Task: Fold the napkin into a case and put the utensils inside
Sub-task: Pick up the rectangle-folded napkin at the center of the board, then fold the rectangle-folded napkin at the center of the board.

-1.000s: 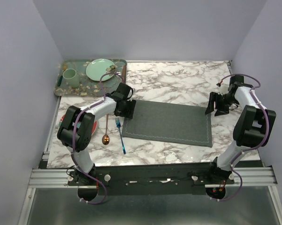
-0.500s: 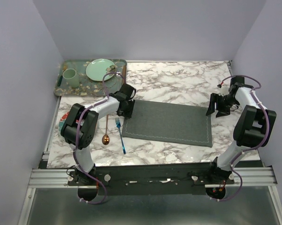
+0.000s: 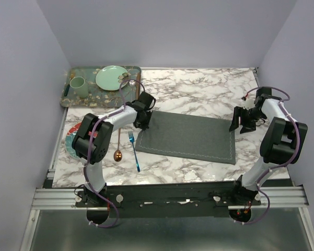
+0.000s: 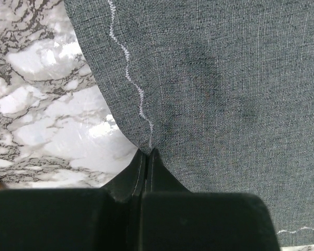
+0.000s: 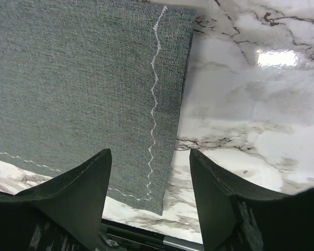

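Dark grey rectangular cloth napkin [image 3: 188,137] lies flat on the marble table [image 3: 198,89], its left edge pinched in the closed left gripper [image 4: 147,155]; right gripper [image 5: 149,157] stands wide above the right edge and stays open while the left one works alone.

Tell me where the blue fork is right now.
In the top view, the blue fork lies on the left side of the table, between the copper spoon and the napkin's left edge.
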